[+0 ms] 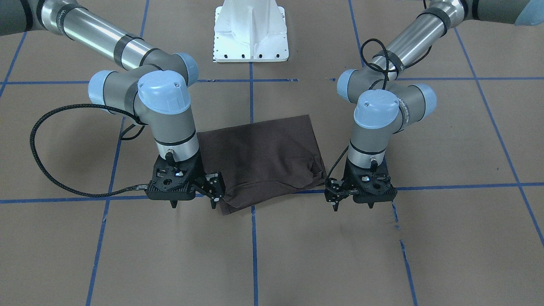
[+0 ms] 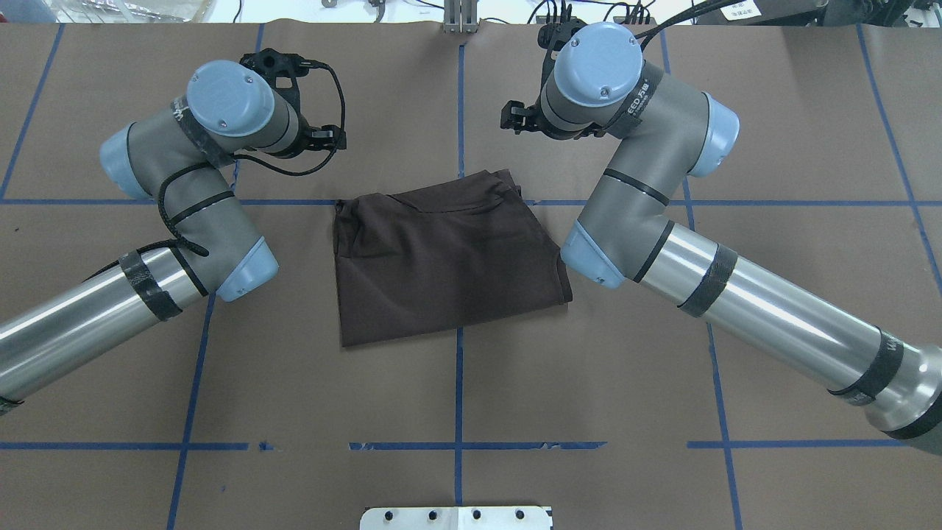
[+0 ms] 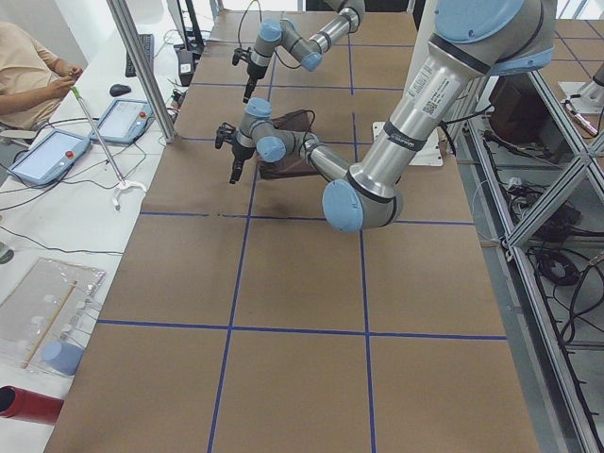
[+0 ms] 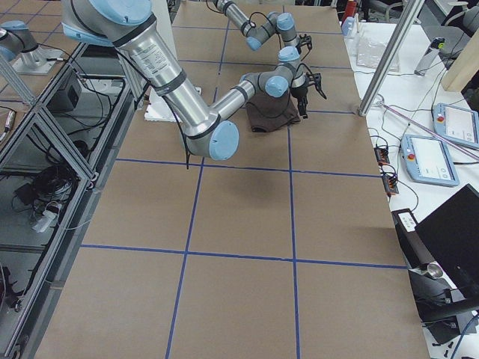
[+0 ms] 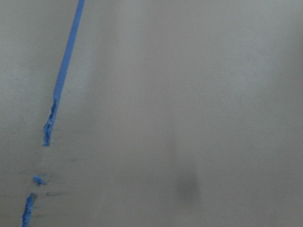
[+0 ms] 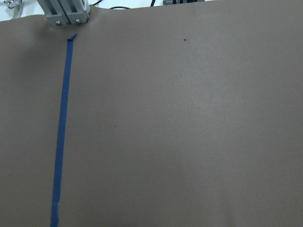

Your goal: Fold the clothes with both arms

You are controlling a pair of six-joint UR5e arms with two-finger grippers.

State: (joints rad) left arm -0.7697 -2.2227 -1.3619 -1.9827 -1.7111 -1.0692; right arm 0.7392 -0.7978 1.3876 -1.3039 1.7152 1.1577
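The dark brown T-shirt [image 1: 259, 157] lies folded into a rough rectangle at the table's middle, with its bunched, curved edge toward the far side; it also shows in the overhead view [image 2: 441, 258]. My right gripper [image 1: 193, 205] is open and empty, pointing down just beside the shirt's far corner on that side. My left gripper [image 1: 353, 206] is open and empty, pointing down a little clear of the shirt's other far corner. Both wrist views show mostly brown table covering [image 6: 189, 123] and blue tape [image 5: 66, 61]; no cloth or fingers show in them.
The white pedestal base [image 1: 250, 34] stands at the robot's side of the table. Blue tape lines [image 2: 458, 412] grid the brown table. A metal post [image 2: 460, 18] stands at the far edge. An operator [image 3: 28, 66] and tablets [image 3: 52, 156] are beyond the table's far side.
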